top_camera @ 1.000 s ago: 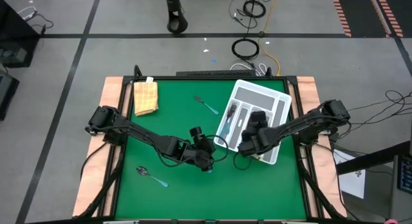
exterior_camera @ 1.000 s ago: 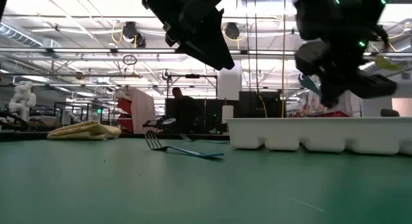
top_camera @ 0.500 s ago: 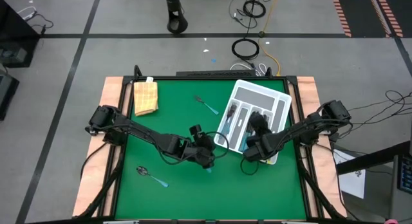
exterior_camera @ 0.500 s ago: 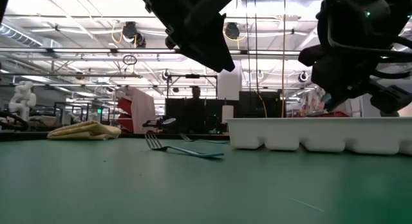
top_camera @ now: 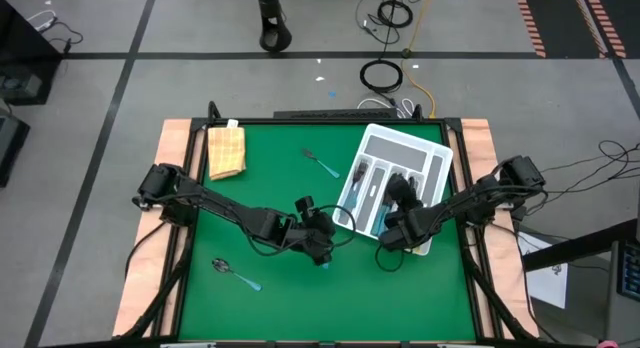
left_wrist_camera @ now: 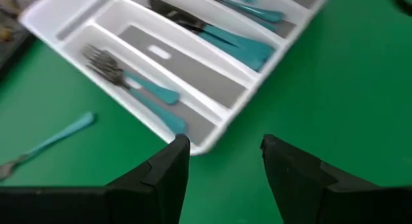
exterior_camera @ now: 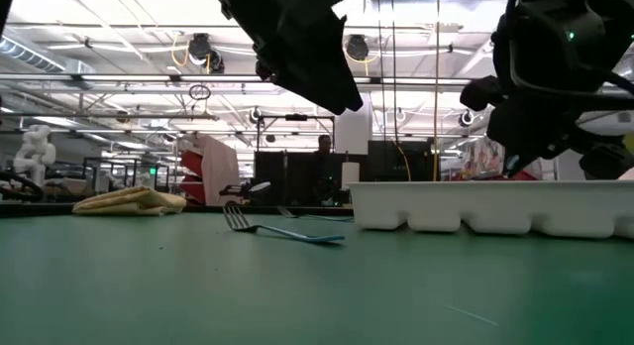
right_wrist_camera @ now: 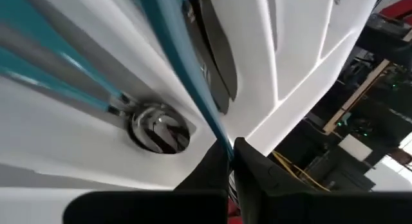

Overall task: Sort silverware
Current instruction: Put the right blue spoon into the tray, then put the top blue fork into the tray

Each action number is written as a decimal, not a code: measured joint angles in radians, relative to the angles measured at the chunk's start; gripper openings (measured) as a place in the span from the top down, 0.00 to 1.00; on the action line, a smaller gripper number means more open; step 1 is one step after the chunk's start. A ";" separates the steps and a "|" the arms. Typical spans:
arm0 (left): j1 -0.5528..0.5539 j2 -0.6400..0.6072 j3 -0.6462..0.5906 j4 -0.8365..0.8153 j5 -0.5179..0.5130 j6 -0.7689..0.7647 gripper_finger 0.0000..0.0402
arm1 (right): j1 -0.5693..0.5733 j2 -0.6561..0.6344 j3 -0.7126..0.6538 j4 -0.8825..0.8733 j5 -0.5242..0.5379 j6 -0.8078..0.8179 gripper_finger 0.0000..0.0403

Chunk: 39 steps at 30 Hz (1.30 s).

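Note:
Silverware with teal handles lies in the white divided tray [top_camera: 441,149]: forks [left_wrist_camera: 122,73] in one compartment, knives [left_wrist_camera: 212,31] two compartments over, past an empty one, and a spoon [right_wrist_camera: 159,130] in another. One fork [top_camera: 322,164] lies on the green mat far of centre, and a spoon [top_camera: 236,275] lies at the near left. My right gripper [right_wrist_camera: 230,161] hangs low over the tray's near end, shut on a teal-handled piece. My left gripper [left_wrist_camera: 222,153] hovers open above the mat, just off the tray's near left corner [left_wrist_camera: 193,143]. My right gripper pinches a teal handle [right_wrist_camera: 215,130] between its two shut fingers, right at their ends. The fingers slant down into the tray. The handle runs on from them along a compartment, past a dark blade [right_wrist_camera: 215,50]. Its other end is out of frame.
A folded yellow cloth [top_camera: 226,150] lies at the mat's far left corner. The tray [exterior_camera: 475,206] stands at the right, turned slightly askew. Open green mat stretches along the near edge and the middle left. Wooden strips border the mat on both sides.
My right gripper has sunk toward the tray with the teal-handled piece and rolled about its own line, staying shut. It now sits low over the tray's near end. The fork and spoon on the mat have not moved.

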 joint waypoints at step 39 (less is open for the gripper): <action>0.039 0.000 0.000 0.089 0.129 -0.052 0.50 | 0.065 -0.001 -0.188 0.175 -0.033 -0.016 0.84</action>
